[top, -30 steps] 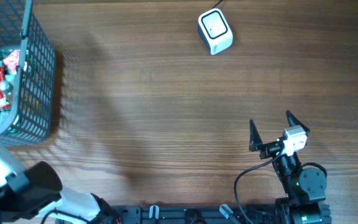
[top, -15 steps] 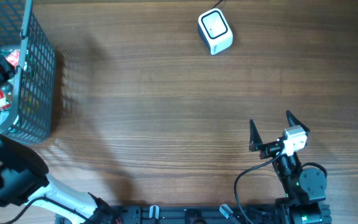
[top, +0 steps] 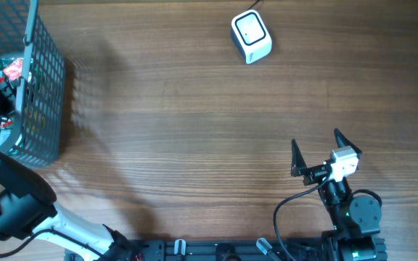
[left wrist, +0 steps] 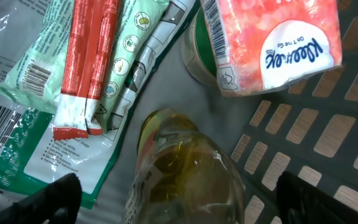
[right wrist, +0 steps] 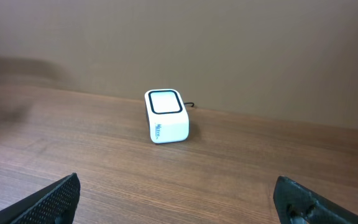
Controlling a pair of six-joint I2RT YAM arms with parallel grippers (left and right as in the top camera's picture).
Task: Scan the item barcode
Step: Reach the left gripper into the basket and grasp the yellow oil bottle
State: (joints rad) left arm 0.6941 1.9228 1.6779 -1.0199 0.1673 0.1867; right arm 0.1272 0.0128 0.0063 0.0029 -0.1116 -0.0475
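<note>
Task is judged barely begun: no item is lifted out of the wire basket (top: 46, 109), and nothing is presented to the barcode scanner (top: 251, 37), which is seen well apart from the basket across the bench (top: 194, 130). The left tool (left wrist: 179, 196) is lowered inside the basket, jaws spread wide on either side of a clear bottle of yellowish liquid (left wrist: 185, 168), with nothing gripped. The right tool (top: 315, 139) is parked well apart from the basket, jaws wide open and empty.

Left to do: grasp, lift, carry to the scanner, turn the barcode to its window.

In the basket, a pink tissue pack (left wrist: 272, 43) and green-and-red sachets (left wrist: 92, 68) are seen just beside the bottle. The bottle's barcode is not visible and its lower part is cut off. A green round thing (left wrist: 197, 56) under the tissue pack cannot be identified.
</note>
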